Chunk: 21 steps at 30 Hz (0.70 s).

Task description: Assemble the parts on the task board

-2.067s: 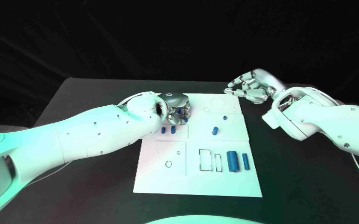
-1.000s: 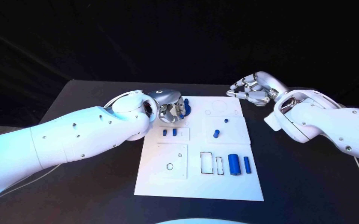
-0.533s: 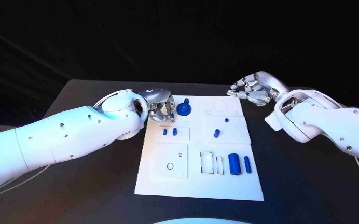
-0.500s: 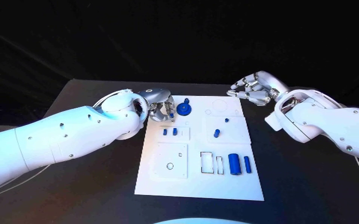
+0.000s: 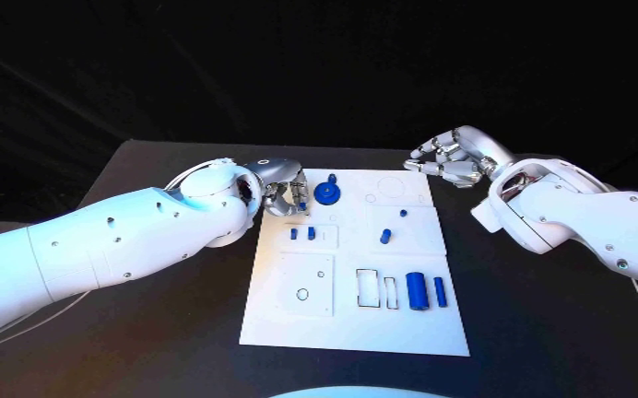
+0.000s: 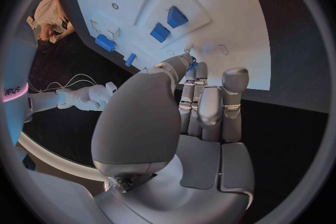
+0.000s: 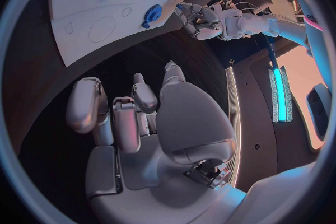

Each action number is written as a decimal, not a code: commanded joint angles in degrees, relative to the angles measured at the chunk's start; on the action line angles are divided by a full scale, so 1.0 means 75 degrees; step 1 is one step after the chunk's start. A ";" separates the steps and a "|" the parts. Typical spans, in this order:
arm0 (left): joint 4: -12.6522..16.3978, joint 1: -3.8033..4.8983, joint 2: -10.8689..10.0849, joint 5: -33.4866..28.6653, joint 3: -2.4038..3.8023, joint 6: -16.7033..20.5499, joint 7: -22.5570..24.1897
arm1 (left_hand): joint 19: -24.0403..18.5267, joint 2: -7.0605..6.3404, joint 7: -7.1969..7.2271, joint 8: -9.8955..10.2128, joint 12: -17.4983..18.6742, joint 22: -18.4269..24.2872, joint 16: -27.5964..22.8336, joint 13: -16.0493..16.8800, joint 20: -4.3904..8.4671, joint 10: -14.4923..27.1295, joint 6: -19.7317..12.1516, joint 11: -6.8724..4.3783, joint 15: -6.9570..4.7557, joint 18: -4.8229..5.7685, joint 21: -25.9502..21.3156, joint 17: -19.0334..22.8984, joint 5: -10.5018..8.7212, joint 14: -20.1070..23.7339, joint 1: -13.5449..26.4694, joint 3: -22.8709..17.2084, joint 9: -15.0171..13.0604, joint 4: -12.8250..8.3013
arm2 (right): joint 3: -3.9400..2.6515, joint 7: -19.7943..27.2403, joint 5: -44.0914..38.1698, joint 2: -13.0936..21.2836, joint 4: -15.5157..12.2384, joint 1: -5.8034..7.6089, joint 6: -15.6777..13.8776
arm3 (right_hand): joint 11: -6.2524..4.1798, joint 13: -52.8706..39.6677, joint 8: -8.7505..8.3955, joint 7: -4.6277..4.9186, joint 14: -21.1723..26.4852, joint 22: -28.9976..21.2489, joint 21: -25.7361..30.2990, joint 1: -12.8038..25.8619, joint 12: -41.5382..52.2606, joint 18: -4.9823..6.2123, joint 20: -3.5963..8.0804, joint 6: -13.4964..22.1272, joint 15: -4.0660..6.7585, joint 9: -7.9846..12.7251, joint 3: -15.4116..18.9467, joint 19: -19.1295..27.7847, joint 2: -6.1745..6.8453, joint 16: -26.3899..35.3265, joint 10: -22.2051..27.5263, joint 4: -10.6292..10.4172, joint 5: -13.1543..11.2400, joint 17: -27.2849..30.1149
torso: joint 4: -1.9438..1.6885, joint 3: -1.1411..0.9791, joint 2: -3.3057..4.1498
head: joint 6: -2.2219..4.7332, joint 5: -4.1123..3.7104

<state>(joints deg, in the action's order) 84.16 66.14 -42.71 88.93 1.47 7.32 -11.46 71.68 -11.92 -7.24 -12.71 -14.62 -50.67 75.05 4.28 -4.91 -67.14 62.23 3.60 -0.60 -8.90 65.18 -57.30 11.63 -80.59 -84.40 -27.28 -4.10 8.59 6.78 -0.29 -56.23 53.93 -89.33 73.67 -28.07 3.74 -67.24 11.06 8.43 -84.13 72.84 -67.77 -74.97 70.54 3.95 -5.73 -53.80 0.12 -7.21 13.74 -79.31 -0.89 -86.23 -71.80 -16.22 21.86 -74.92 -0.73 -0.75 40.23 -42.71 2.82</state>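
The white task board (image 5: 352, 324) lies mid-table. My left hand (image 5: 283, 197) hovers at its far left edge with fingers drawn together, pinching a small blue part (image 6: 190, 61) at the fingertips. Just beside it a round blue disc (image 5: 327, 195) sits on the board. My right hand (image 5: 450, 160) hangs off the board's far right corner, fingers curled in around nothing. The right wrist view looks across the board (image 7: 91, 0) to the disc (image 7: 153, 13) and the left hand (image 7: 203, 21).
Two small blue blocks (image 5: 301, 233) stand near the left hand, and a blue peg (image 5: 384, 235) stands mid-board. A thick blue cylinder (image 5: 415, 289) and a thinner one (image 5: 438, 291) lie at the near right beside outlined slots. Black table surrounds the board.
The left hand has drawn back to the left off the board's far part, uncovering the blue disc, which now sits still. The right hand has hardly moved.
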 commanded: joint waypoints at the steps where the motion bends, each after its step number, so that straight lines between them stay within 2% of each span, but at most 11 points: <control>1: -0.0022 -0.0002 0.0045 -0.0032 -0.0007 -0.0171 -0.0041 | 0.0025 -0.0029 -0.0008 0.0051 0.0022 -0.0005 0.0005 0.0005 0.0009 -0.0071 0.0050 0.0005 -0.0005 0.0134 0.0028 0.0007 -0.0041 -0.0051 0.0058 0.0025 -0.0003 -0.0013 | -0.0001 0.0051 -0.0048 0.0001 -0.0019 -0.0005 0.0027 | -0.0006 -0.0008 0.0029 -0.0005 -0.0537 0.0008 0.0024 -0.0004 -0.0016 0.0153 0.0033 0.0014 0.0058 0.0009 0.0049 0.0030 -0.0060 0.0043 0.0016 0.0003 0.0006 -0.0999 | 0.0004 0.0000 -0.0001 | -0.0012 -0.0009; 21: -0.0181 -0.0099 0.0244 0.0010 -0.0025 -0.0260 -0.0025 | 0.0025 -0.0027 -0.0007 0.0059 0.0034 -0.0007 0.0006 0.0006 0.0010 -0.0078 0.0057 0.0005 -0.0004 0.0134 0.0030 0.0006 -0.0040 -0.0051 0.0066 0.0027 -0.0004 -0.0008 | -0.0001 0.0047 -0.0048 0.0005 -0.0066 -0.0006 0.0020 | -0.0008 -0.0001 0.0036 -0.0008 -0.0537 0.0016 0.0020 -0.0005 -0.0018 0.0152 0.0035 0.0010 0.0061 0.0009 0.0057 0.0024 -0.0071 0.0043 0.0015 0.0002 -0.0003 -0.0999 | 0.0006 0.0000 0.0002 | -0.0024 -0.0019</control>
<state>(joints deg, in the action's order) 82.80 65.47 -41.06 88.96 1.27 6.36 -11.69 71.68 -11.91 -7.24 -12.37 -14.62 -50.66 75.05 4.29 -4.91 -67.34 62.23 3.80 -0.60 -8.90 65.18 -57.31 11.63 -80.58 -84.41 -27.28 -4.10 8.59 6.78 -0.29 -56.24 53.95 -89.71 73.66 -28.07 3.74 -67.24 11.06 8.43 -84.13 72.91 -67.77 -74.97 70.54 3.95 -5.73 -53.80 0.12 -7.21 13.74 -79.31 -0.89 -86.23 -71.80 -16.22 21.86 -74.91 -0.70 -0.74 40.26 -42.83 2.65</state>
